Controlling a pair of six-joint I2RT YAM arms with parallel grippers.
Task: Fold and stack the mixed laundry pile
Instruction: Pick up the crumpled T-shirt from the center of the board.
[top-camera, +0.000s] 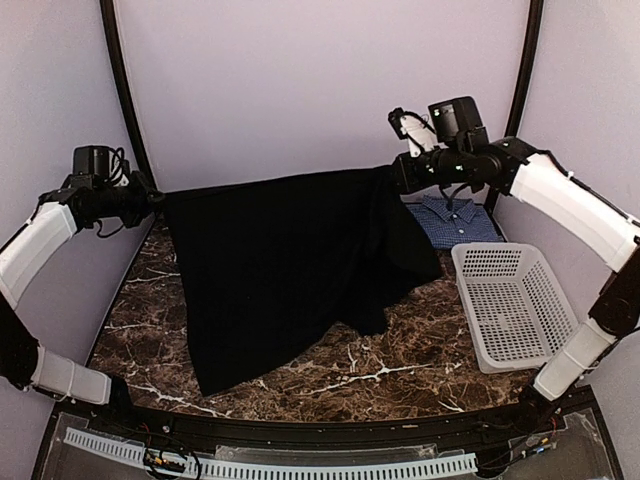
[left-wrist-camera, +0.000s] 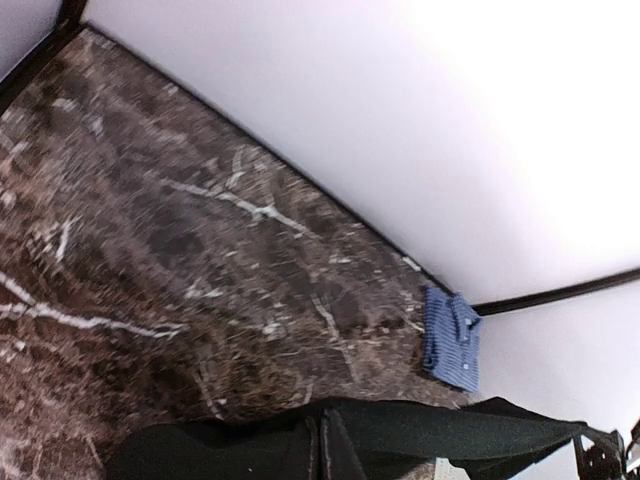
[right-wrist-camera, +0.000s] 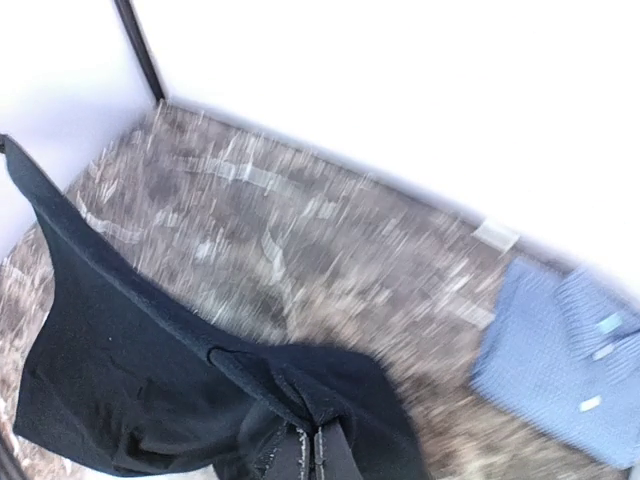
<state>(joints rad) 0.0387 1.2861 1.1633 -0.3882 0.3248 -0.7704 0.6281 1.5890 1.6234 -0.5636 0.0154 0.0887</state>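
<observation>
Your left arm rises at the left and bends inward, with the left gripper (top-camera: 160, 203) pinched shut on the black garment (top-camera: 280, 270). Your right arm arches high, elbow bent, with the right gripper (top-camera: 397, 172) clamped on the opposite top corner.

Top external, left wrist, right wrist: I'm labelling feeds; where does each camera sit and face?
Top external: above and behind the robot, looking down on the marble table; left arm, right arm, black garment, white basket show.
Left wrist: on the left arm, facing across the table toward its far-right corner; left gripper, shut on the garment, shows.
Right wrist: on the right arm, facing the back wall; right gripper, shut on the garment, shows.
Shared: all three show the blue check shirt.
</observation>
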